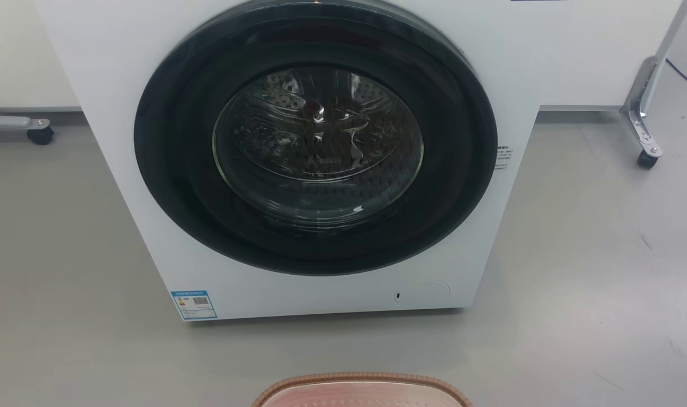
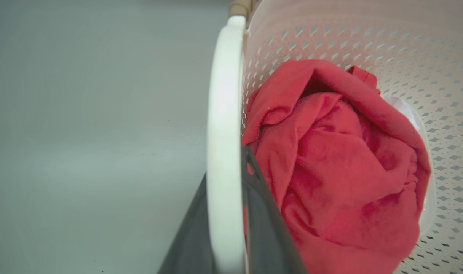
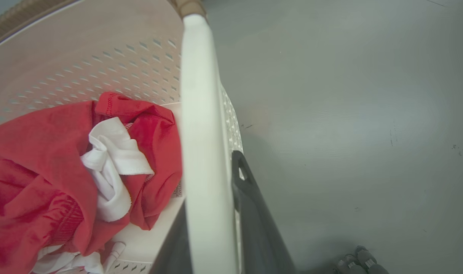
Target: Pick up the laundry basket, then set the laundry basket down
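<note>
Laundry basket [image 1: 361, 376] sits upright, crosswise, left tool [image 2: 225, 167] and right tool [image 3: 210, 179] gripping handles [image 2: 224, 95].

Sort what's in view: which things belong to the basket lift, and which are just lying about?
Job in hand:
laundry basket
left gripper, astride a white handle
right gripper, astride the other handle

Just there:
washing machine
red garment and white cloth, inside the basket
wheeled frame
grey floor
</note>
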Robot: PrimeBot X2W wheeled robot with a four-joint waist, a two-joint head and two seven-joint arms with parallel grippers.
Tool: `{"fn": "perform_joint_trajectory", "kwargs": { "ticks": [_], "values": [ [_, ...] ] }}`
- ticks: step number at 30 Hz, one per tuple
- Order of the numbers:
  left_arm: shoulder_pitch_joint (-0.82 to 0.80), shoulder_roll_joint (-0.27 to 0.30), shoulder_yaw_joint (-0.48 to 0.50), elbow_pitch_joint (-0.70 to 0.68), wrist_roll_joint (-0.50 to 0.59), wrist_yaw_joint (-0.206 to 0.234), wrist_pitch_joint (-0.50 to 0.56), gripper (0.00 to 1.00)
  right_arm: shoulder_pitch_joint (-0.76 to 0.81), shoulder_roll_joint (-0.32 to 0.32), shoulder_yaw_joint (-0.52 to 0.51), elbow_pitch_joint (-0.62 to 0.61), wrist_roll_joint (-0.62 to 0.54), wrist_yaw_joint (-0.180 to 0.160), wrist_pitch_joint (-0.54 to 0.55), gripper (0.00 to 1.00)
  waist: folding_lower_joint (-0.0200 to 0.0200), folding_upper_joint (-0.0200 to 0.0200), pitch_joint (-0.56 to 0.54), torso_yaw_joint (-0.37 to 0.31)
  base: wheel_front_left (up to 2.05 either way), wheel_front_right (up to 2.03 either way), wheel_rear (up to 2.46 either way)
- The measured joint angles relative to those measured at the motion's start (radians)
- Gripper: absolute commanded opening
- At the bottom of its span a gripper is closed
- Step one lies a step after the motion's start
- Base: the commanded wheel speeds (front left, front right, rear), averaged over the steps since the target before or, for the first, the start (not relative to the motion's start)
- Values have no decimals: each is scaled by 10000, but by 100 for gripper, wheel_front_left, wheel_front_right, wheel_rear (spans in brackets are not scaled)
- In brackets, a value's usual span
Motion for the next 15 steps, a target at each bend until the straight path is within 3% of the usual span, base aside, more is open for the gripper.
{"fn": "perform_joint_trajectory", "kwargs": {
  "ticks": [15],
  "values": [
    [-3,19,-150,38,-138,6,-105,0,-189,-15,382,23,349,0,-161,0,0,-1,175,-4,0,0,0]
  ]
}}
